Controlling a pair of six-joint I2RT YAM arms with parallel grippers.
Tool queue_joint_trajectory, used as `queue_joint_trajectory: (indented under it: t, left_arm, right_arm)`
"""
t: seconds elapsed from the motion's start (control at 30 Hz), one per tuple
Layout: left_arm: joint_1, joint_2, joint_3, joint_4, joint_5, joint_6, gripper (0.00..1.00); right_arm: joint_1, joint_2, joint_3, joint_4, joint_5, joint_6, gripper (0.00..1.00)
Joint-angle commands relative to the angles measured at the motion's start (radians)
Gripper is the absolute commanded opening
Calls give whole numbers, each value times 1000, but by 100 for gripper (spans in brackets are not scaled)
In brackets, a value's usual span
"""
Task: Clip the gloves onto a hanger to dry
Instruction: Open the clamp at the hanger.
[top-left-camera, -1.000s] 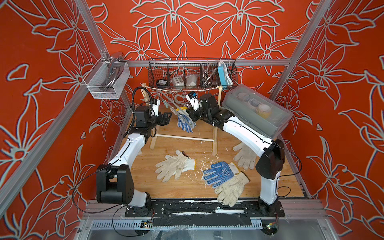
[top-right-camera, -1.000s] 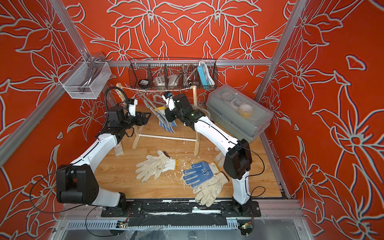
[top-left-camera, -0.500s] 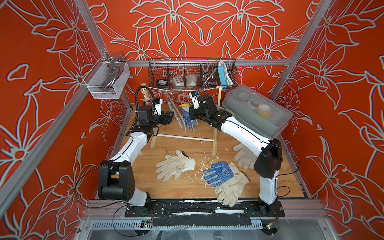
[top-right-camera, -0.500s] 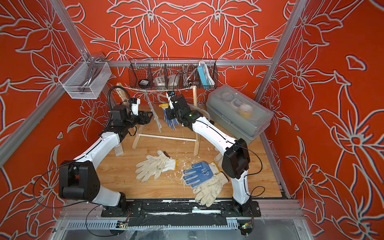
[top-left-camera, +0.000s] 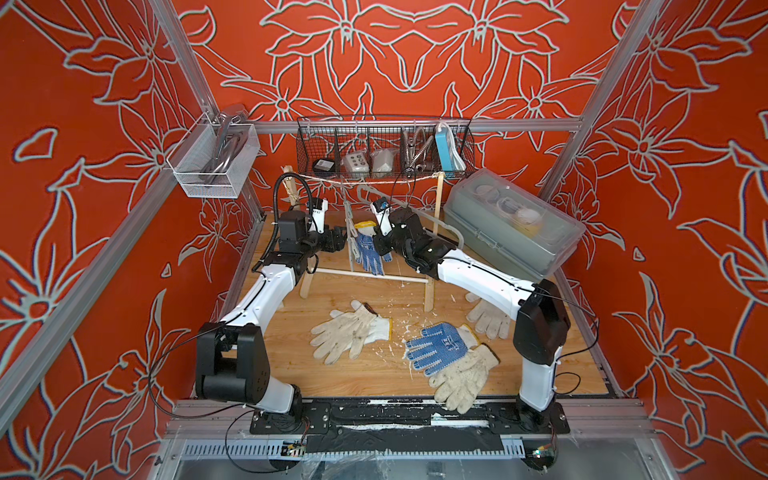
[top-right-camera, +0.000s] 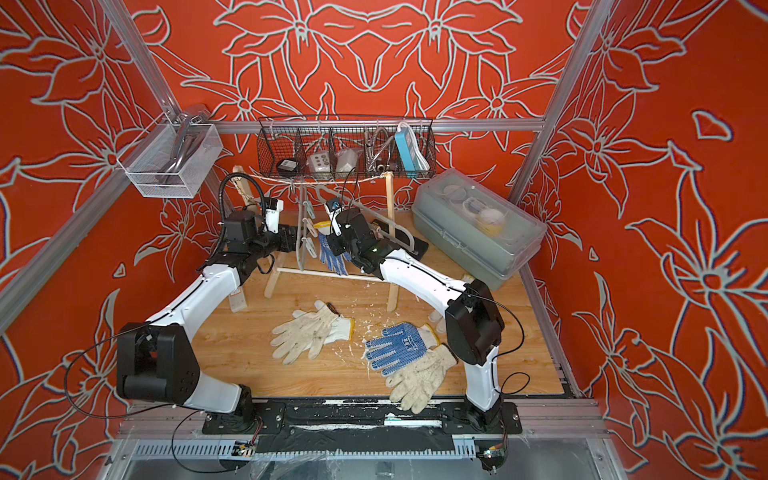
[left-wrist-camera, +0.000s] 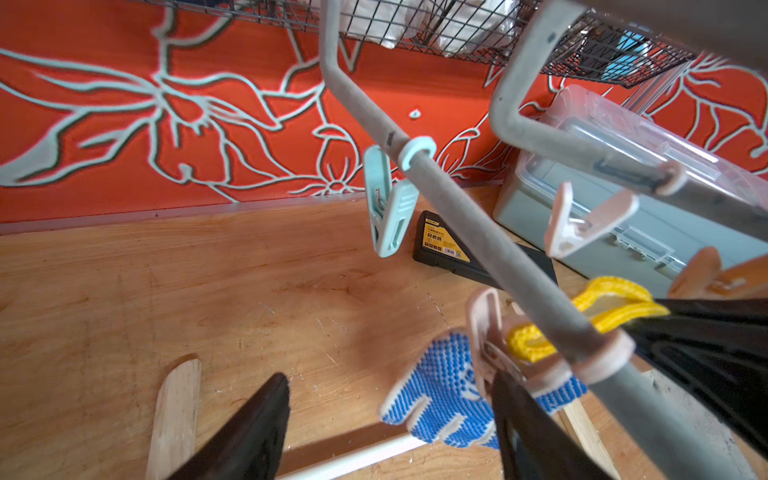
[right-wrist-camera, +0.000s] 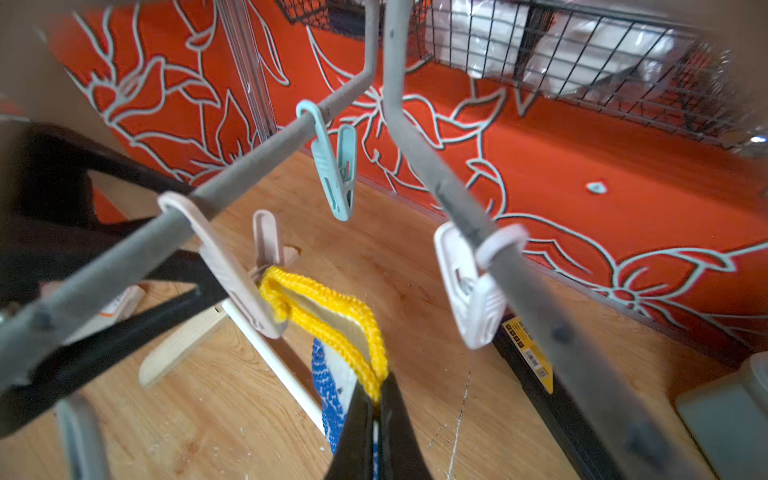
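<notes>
Pinching the blue-dotted glove by yellow cuff, right fingers clamp; left fingers gape.

1. The left arm reaches from its base toward 1 o'clock. The left gripper points to 3 o'clock, jaws spread wide.
2. The right arm stretches toward 10 o'clock. The right gripper points to 9 o'clock, jaws pinched together.

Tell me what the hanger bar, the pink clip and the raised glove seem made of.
Hanger bar: probably metal under a matte grey coating; dull, rough, no shine.
Pink clip: smooth moulded plastic with a metal spring.
Glove: knit yarn, yellow stitched cuff edge, raised blue dots, likely rubber or PVC.
</notes>
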Motion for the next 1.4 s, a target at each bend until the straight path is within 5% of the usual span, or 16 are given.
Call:
queue_joint_trajectory:
  t: [0.0,0.23,0.63,0.97,1.37]
  left_arm:
    - [-4,-39,1,-11,15,25,76]
    - [-4,-57,-3,-27,24,33,76]
    - [-11,-89,10,-83,62,39,76]
    - [-11,-121,19,-170,42,102,78]
    - [39,-172,28,-261,170,123,80]
  right_arm:
    - [-1,5,55,28,19,-74,0]
    - [6,131,281,-199,145,-11,0]
    - [7,302,511,-200,223,4,0]
    - [-1,317,501,-61,4,60,0]
    - [-18,271,435,-18,-296,93,0]
